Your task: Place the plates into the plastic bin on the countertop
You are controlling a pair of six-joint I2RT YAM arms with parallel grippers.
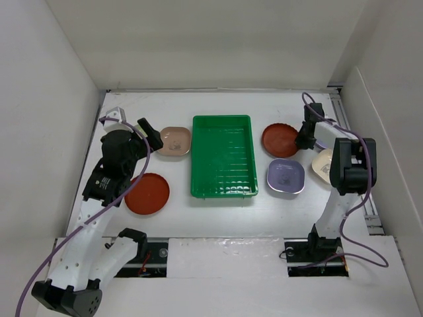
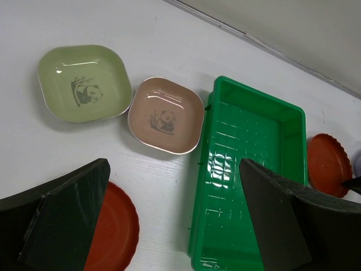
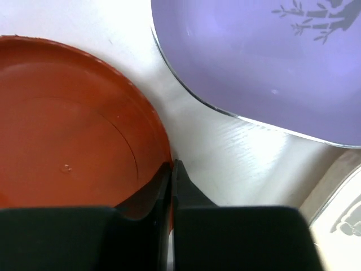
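Up close, from the right wrist: shows the right gripper (image 3: 172, 169) squeezed almost together on the thin raised rim of the round red-brown plastic plate (image 3: 67, 124), one finger inside the lip and one outside. Places that plate flat on the plain white countertop (image 3: 225, 147), just beside the lavender rounded-square shallow dish (image 3: 265, 62), with a corner of the cream rounded-square dish (image 3: 344, 220) at lower right. Suggests a light, stiff, smooth piece, liable to droop or slip from a one-edge pinch. Calls for a slow, level lift. Gives no sight of the bin.

Next, from the left wrist: shows the left gripper (image 2: 174, 164) spread wide and holding nothing, hanging above a second round red-brown plate (image 2: 113, 226) and the bright green rectangular plastic bin (image 2: 254, 141). Confirms a bare ribbed floor in the bin. Alone reveals the pale green rounded-square dish (image 2: 83, 83), set just beside the pink-tan rounded-square dish (image 2: 165, 114); from overhead, lost beneath the left arm (image 1: 112, 165).

Finally, from above: lays out the whole route. Sets the bin mid-table, the pinched plate near its far right corner but apart from it, lavender and cream dishes nearer on that side, pink-tan dish and second red-brown plate on the left. Cannot resolve the finger contact at the rim.
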